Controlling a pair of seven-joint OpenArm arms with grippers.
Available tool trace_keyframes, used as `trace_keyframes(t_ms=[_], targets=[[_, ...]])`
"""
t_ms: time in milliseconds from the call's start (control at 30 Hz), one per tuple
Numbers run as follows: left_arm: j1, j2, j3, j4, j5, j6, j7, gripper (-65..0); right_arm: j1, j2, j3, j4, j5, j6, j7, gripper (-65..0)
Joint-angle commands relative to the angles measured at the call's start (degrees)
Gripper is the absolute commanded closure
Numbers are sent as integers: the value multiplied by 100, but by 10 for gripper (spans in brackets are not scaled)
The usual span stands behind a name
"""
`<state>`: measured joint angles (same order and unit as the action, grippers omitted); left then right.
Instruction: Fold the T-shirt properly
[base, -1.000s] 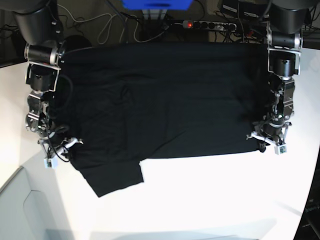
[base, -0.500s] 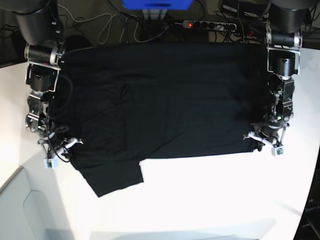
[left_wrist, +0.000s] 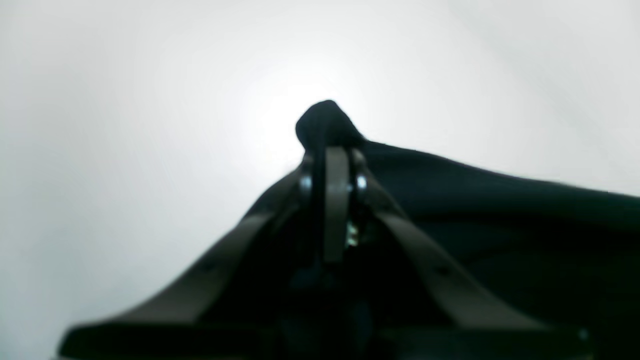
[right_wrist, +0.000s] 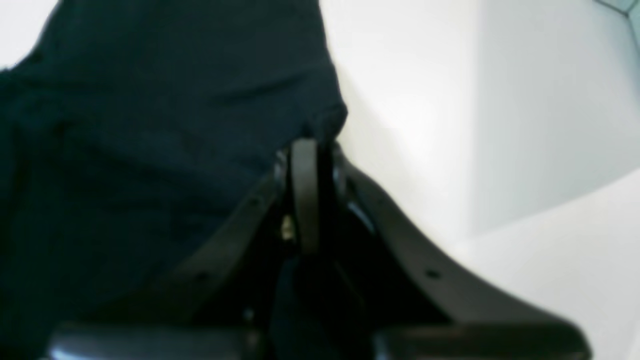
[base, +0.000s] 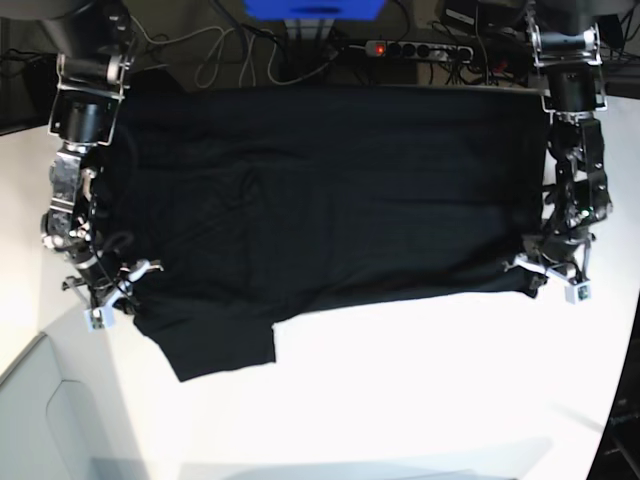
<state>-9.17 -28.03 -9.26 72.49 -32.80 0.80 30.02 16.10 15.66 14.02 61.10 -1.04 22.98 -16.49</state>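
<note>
shirt: black, plain side showing, lying spread across the white table; far edge running along the table's back edge, near hem crossing the middle, one sleeve sticking out toward the near edge on the base view's left. any print is not visible. folds in the cloth are hard to make out, the black swallowing most detail.

left gripper: sitting at the hem corner on the base view's right. in the left wrist view the jaws are pressing together on a small black nub of shirt poking out past the fingertips; the cloth is trailing off to the right of that view. the picture is blurring at the edges, and the gripper body is filling the lower part.

right gripper: sitting at the shirt's edge on the base view's left, just above the sleeve. in the right wrist view the jaws are closing on the shirt edge, cloth bunching at the fingertips. how much cloth is pinched cannot be told, the view being soft and dark.

arms: both are reaching down from the back corners of the table, upper parts cut off by the top of the base view, wrists pointing toward the near edge.

cables and a power strip: lying behind the table, partly cut off.
</note>
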Motion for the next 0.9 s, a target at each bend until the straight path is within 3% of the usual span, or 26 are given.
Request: trace_keyframes(t_ms=[0, 233, 500, 700, 867], targets=[[16, -85, -81, 254, -39, -31, -123, 0, 30, 117, 88, 198, 82, -17, 141, -1], [772, -85, -459, 1116, -83, -31, -123, 0, -506, 144, 554, 936, 91, 1, 133, -1], [1537, -58, -468, 1652, -92, -31, -123, 0, -1139, 153, 958, 1789, 73, 634, -351, -1], [2064, 452, -1110, 2109, -48, -58, -114, 0, -1588, 153, 976, 1973, 55, 634, -386, -1], [2275, 539, -1145, 2065, -39, -49, -114, 0, -1772, 153, 976, 1965, 55, 634, -386, -1]])
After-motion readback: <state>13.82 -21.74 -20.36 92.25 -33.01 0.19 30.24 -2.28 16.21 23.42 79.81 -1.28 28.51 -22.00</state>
